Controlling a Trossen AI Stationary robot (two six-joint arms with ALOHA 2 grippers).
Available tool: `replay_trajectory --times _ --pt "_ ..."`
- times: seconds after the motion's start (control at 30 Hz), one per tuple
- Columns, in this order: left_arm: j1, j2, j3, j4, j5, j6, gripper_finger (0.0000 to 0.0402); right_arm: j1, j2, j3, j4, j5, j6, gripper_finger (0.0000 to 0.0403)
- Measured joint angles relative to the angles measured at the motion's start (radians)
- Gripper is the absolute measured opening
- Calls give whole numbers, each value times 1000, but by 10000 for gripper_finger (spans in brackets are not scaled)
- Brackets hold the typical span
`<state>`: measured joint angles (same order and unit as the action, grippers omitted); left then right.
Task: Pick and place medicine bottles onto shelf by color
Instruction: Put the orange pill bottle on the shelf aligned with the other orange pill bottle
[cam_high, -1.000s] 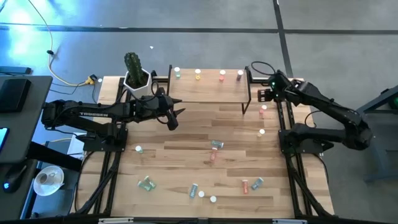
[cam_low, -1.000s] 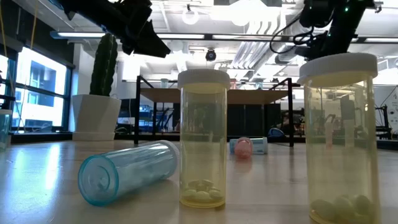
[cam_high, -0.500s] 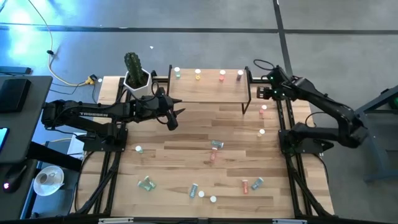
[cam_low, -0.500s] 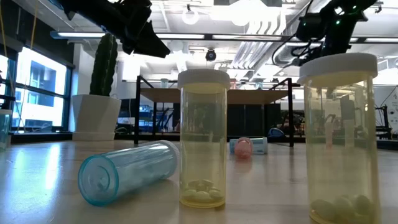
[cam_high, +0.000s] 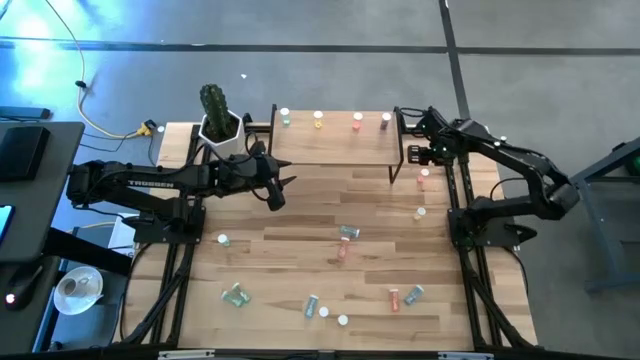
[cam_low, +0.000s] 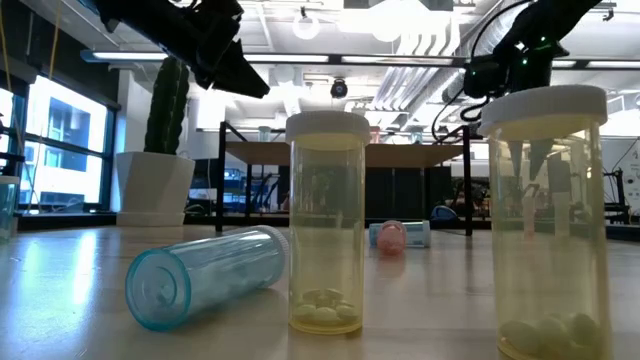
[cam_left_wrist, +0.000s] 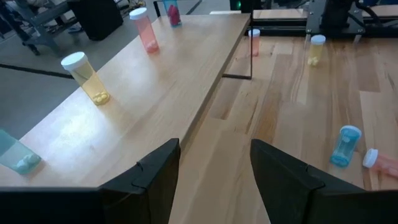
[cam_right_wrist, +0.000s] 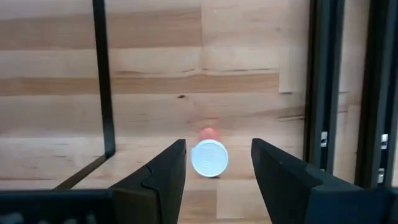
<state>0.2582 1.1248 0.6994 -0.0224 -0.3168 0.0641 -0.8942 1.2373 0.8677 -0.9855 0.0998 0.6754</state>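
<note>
The light-wood shelf (cam_high: 335, 145) stands at the table's far edge with several medicine bottles upright on its top, among them a yellow one (cam_left_wrist: 87, 78) and a pink one (cam_left_wrist: 145, 30). My right gripper (cam_right_wrist: 217, 150) hangs open, pointing down, over an upright pink bottle with a white cap (cam_right_wrist: 209, 157) beside the shelf's right legs; its fingers stand either side of the bottle, above it and clear of it. My left gripper (cam_left_wrist: 214, 149) waits open in the air by the shelf's left front corner (cam_high: 279, 188). More bottles lie or stand across the table.
A white pot with a cactus (cam_high: 217, 125) stands left of the shelf. A yellow bottle (cam_high: 420, 212) stands near the pink one. The shelf's black leg (cam_right_wrist: 103, 81) and the arm's frame rails (cam_right_wrist: 322, 93) flank my right gripper. Loose bottles (cam_high: 348, 232) (cam_high: 237, 294) (cam_high: 413, 294) dot the middle and near part.
My right gripper has come down and shifted a little toward the shelf's right end, tipping more steeply downward, and now hangs over the pink bottle. Its fingers have stayed open. My left arm has kept still.
</note>
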Motion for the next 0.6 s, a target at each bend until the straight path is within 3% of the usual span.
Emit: replay_trajectory --times 0.6 --pt "0 0 0 -4 0 0 186 -3 53 0 -23 -45 5 174"
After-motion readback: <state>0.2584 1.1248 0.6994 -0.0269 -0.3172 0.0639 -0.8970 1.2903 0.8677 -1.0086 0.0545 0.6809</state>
